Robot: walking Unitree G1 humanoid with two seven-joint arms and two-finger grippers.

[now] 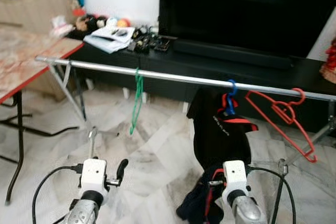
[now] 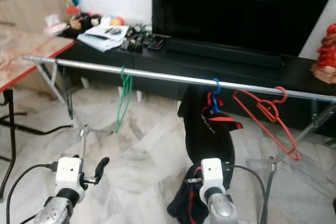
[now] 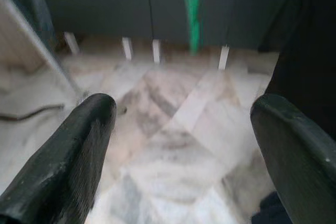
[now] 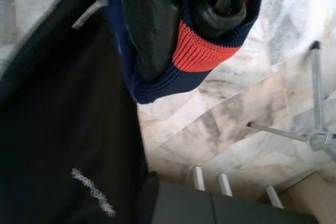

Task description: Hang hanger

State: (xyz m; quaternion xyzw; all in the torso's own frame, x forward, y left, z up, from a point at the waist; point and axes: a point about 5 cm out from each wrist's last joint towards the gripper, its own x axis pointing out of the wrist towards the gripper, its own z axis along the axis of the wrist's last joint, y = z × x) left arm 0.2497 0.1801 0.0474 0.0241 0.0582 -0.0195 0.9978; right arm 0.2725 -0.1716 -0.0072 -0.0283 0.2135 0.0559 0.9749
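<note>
Currently right gripper (image 4: 199, 19) clamped on dark garment (image 1: 223, 129) cuff, blue hanger (image 1: 229, 100) on rail (image 1: 173, 77); left gripper (image 3: 184, 145) fingers apart, idle.

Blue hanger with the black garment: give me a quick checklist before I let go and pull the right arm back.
1. Blue hanger hook over the rail: ok.
2. Black garment hanging from that hanger: ok, though its lower end bunches near the floor.
3. Right gripper free of the fabric: not ok, shut on the garment's red-and-navy cuff.
4. Left gripper empty and open: ok.
5. Red hanger and green hanger seated on the rail: ok.
</note>
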